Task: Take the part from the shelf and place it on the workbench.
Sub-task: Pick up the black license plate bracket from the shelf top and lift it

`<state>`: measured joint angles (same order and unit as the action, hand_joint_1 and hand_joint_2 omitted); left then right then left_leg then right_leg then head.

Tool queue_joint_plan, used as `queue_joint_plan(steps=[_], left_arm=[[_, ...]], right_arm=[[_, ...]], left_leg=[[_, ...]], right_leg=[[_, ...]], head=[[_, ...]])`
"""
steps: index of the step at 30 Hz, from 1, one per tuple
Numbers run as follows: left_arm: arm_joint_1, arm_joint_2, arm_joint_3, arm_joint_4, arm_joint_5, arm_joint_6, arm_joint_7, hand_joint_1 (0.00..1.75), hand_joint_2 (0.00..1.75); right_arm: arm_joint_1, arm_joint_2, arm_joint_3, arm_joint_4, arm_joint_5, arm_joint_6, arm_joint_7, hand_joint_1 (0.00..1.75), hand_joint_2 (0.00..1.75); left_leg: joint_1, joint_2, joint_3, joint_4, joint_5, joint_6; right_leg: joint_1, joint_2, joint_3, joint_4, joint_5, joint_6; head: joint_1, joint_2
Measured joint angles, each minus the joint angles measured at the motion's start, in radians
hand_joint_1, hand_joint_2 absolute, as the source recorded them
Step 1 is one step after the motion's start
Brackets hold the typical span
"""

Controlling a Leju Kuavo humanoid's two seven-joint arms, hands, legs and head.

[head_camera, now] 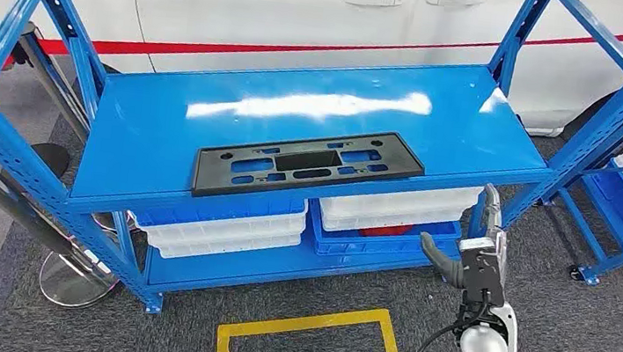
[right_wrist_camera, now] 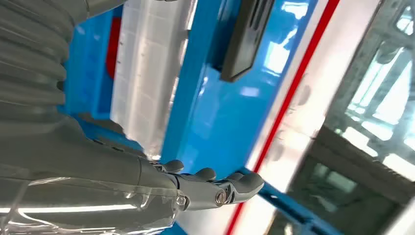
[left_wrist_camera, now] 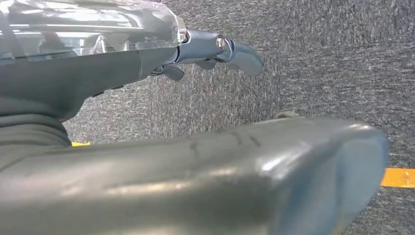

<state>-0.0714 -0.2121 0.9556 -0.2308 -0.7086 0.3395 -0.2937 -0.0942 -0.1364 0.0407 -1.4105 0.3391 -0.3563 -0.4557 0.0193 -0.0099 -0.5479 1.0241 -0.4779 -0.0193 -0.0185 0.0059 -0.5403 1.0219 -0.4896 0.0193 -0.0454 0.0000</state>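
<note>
Part point(head_camera: 309, 164) is lying flat on the blue shelf's point(head_camera: 164, 115) top deck, near its front edge. I'm seeing my right hand point(head_camera: 477, 248) hovering just beside the shelf's front right corner, fingers spread, holding nothing. Left hand point(left_wrist_camera: 215, 51) is hanging empty, well apart from the shelf.

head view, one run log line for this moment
phase: reach | black part flat on blue shelf | right hand open, raised near shelf edge | left hand empty

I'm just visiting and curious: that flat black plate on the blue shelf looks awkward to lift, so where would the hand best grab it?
Probably the plate's right end, approached from the right, where the right hand waits open. The plate lies flat and thin, so fingers likely need an edge; its front edge sits near the shelf's front lip, offering another way under.
</note>
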Motion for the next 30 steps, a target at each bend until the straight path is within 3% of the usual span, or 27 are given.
queue_joint_plan(steps=[10,22,30], left_arm=[[-0.013,-0.020,0.016,0.001,-0.029,0.014,0.008,0.00,0.00],[-0.031,-0.047,0.027,0.009,-0.058,0.037,0.028,0.00,0.00],[-0.044,-0.070,0.029,0.015,-0.065,0.055,0.032,0.00,0.00]], right_arm=[[-0.064,0.063,0.145,-0.006,0.309,-0.087,0.018,0.00,1.75],[-0.191,0.121,0.376,0.004,0.667,-0.184,0.130,0.00,1.75],[-0.294,0.203,0.511,0.113,0.859,-0.241,0.195,0.00,1.75]], left_leg=[[0.000,0.000,0.000,0.000,0.001,0.001],[0.000,0.000,0.000,0.000,0.001,0.001],[0.000,0.000,0.000,0.000,0.001,0.000]], right_leg=[[0.000,0.000,0.000,0.000,0.000,0.000],[0.000,0.000,0.000,0.000,0.000,0.000],[0.000,0.000,0.000,0.001,0.000,0.000]], head=[[0.000,0.000],[0.000,0.000],[0.000,0.000]])
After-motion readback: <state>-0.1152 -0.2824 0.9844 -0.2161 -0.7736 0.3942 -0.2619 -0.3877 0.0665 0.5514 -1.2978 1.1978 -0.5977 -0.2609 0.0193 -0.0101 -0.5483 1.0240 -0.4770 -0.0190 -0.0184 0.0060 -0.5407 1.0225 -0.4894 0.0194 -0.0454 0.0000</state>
